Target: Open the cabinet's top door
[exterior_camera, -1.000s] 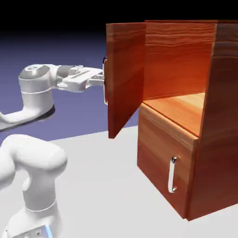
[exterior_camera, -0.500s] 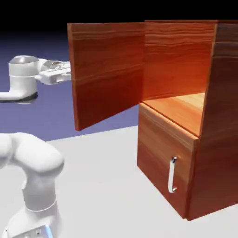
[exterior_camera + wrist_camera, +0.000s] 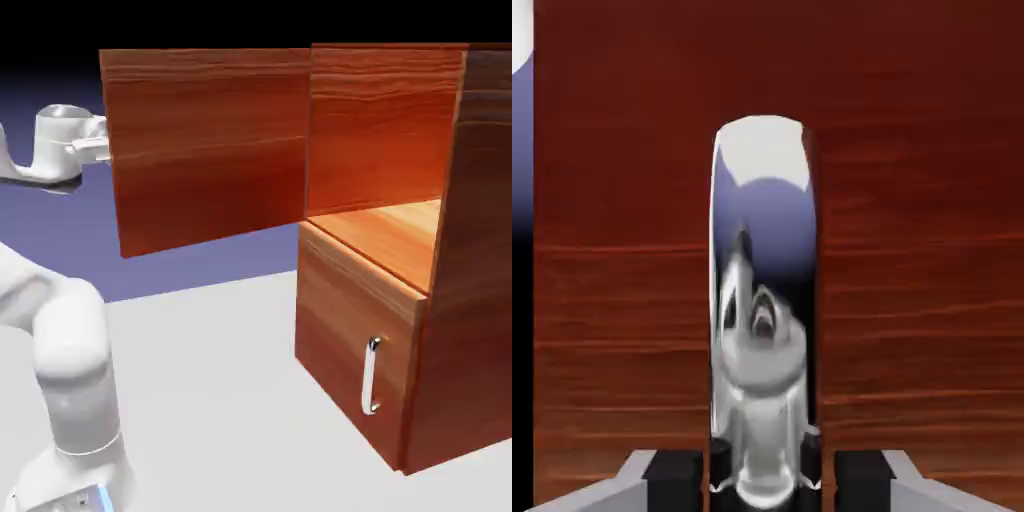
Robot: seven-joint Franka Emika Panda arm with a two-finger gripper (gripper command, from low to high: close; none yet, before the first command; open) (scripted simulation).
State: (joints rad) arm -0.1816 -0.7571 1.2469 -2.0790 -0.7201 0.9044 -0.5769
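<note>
The cabinet (image 3: pixel 482 250) of reddish-brown wood stands at the exterior view's right. Its top door (image 3: pixel 205 150) is swung wide open to the left and shows its inner face. The upper compartment (image 3: pixel 385 150) lies open. My gripper is hidden behind the door there; only the wrist (image 3: pixel 62 140) shows past the door's left edge. In the hand view the door's silver bar handle (image 3: pixel 762 300) runs upright between the dark fingers (image 3: pixel 677 478), and my gripper (image 3: pixel 760 482) is shut on it. The door's wood (image 3: pixel 912 250) fills the rest of that view.
The shorter lower door (image 3: pixel 345 330) is closed, with its small silver handle (image 3: pixel 371 375) upright. The arm's white base links (image 3: pixel 70 400) rise at the lower left. The grey table top (image 3: pixel 220 400) spreads in front of the cabinet.
The top door has swung much further open to the left, from edge-on to nearly broadside. The hand moved left with the handle and slipped behind the door.
</note>
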